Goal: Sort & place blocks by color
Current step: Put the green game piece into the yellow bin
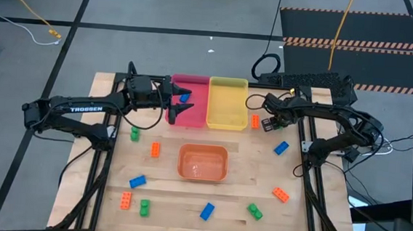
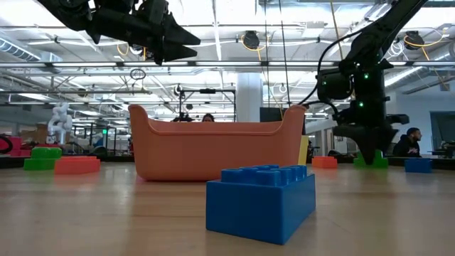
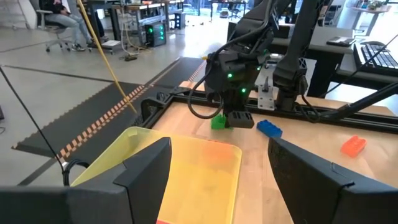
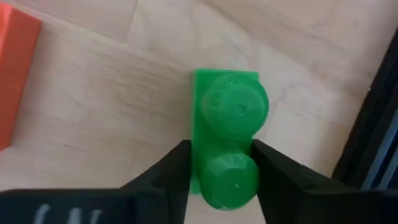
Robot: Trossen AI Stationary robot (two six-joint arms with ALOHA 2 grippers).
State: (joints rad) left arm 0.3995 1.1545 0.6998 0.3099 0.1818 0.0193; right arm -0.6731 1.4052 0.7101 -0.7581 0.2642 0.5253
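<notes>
Right wrist view shows the right pincer (image 4: 221,165) down at the tabletop (image 4: 93,93), its two dark fingers (image 4: 168,171) set against either side of a green two-stud block (image 4: 227,134); the block sits on the wood and the grip looks closed onto it. An orange block (image 4: 15,68) lies just beside, at the frame's edge.

From above, that pincer (image 1: 268,124) is at the far right part of the tabletop, right of the yellow tray (image 1: 227,102). The left pincer (image 1: 180,108) hangs above the pink tray (image 1: 193,93), jaws apart and holding nothing, with a blue block (image 1: 185,96) lying in the tray beneath it. White lettering on the left arm reads "TROSSEN" (the only legible writing).

The orange tray (image 1: 203,162) stands mid-table. Loose blocks are scattered around it:
- blue ones (image 1: 281,148) (image 1: 138,181) (image 1: 207,212)
- green ones (image 1: 134,134) (image 1: 144,208) (image 1: 255,211)
- orange ones (image 1: 155,149) (image 1: 125,201) (image 1: 280,195)

In the low view a blue brick (image 2: 261,201) stands in front of the orange tray (image 2: 213,149).
</notes>
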